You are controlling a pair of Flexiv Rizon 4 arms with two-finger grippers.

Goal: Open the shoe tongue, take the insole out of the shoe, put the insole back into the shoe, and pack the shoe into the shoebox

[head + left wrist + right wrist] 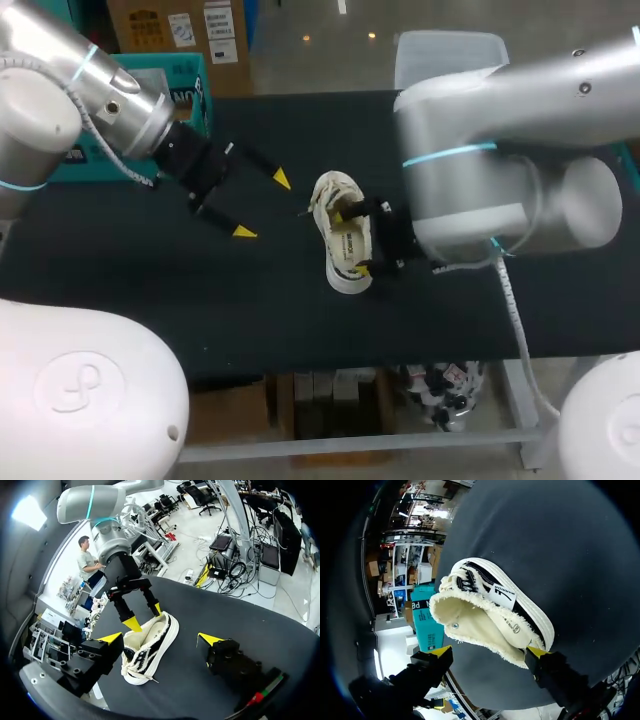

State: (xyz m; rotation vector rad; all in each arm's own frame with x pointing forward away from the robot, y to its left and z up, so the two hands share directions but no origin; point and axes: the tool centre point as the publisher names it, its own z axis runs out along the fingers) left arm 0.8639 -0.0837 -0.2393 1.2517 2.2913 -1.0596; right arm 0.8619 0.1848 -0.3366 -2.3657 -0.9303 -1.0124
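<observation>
Two yellow-tipped fingers of my right gripper (489,652) stand spread at the mouth of the shoe (490,615). One brushes its frayed edge; the other is clear of it. The one white shoe lies near the middle of the black table (150,280). My left gripper (262,205) hovers near it, its two fingers spread and holding nothing. One teal box (195,70) sits at the far left corner.
</observation>
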